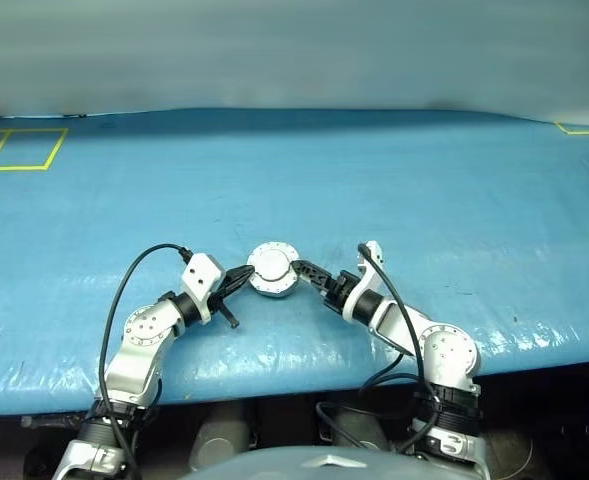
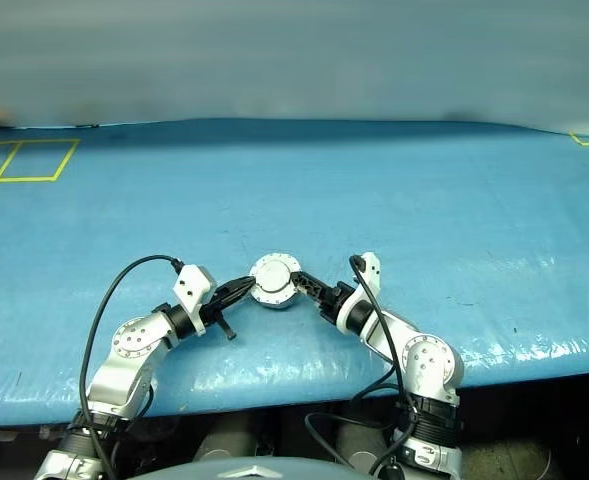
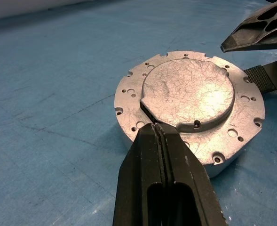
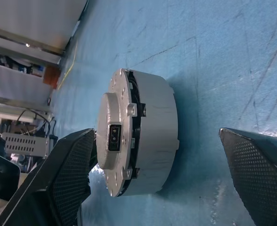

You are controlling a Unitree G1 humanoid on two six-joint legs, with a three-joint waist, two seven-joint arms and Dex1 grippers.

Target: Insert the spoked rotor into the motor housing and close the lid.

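Note:
The motor housing point(image 1: 273, 270) sits on the blue table just ahead of both arms. The plain grey lid point(image 3: 187, 92) lies flat on top of it, and a thin dark seam shows under the lid's flange point(image 4: 129, 136). My left gripper point(image 3: 158, 129) is shut, its joined tips resting on the lid's flange beside the raised centre disc. On the housing's other side my right gripper point(image 4: 162, 188) stands open. One of its fingers point(image 4: 67, 174) is next to the lid face and the other is on the far side of the housing wall, apart from it. The spoked rotor is hidden.
The blue table point(image 1: 424, 180) stretches far ahead and to both sides. Yellow tape marks lie at the far left point(image 1: 19, 150) and far right point(image 1: 584, 128). The table's front edge point(image 1: 534, 350) runs close under both forearms.

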